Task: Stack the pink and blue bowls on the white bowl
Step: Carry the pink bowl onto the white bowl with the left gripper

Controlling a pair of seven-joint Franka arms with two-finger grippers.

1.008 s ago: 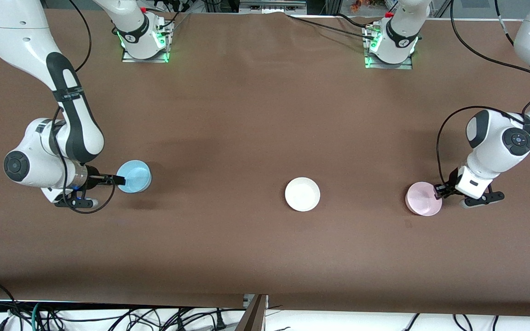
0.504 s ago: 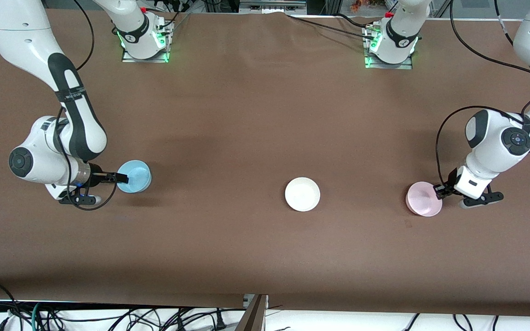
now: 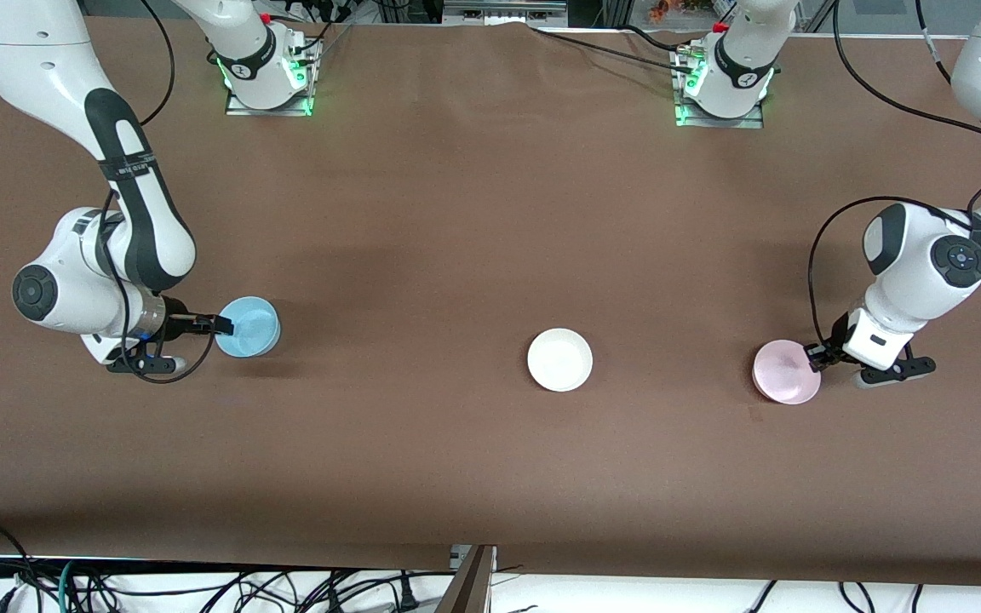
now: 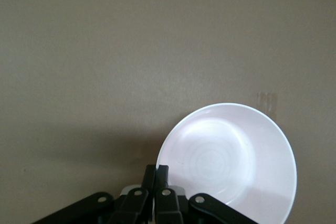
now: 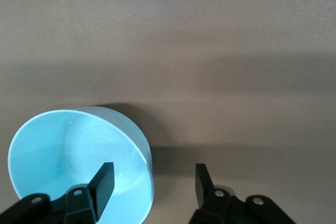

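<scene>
Your left gripper (image 3: 816,358) sits at the rim of the pink bowl (image 3: 785,371), toward the left arm's end of the table, and in the left wrist view its fingers (image 4: 156,178) are pressed together on the bowl's edge, so you have that bowl pinched at the rim. The bowl looks tipped slightly in the front view, though you cannot tell from here whether it has left the table. In the left wrist view the bowl (image 4: 231,161) shows pale, almost white, with its open side up. Your right gripper (image 3: 220,324) is at the rim of the blue bowl (image 3: 249,326), toward the right arm's end of the table. In the right wrist view its fingers (image 5: 102,181) are spread apart, one inside the bowl (image 5: 79,161) and the other outside its wall, with the rim between them and not yet squeezed. The white bowl (image 3: 559,359) rests upright on the brown table (image 3: 473,213) between the other two, well apart from both, closer to the pink one than to the blue, and nothing is stacked in it.
</scene>
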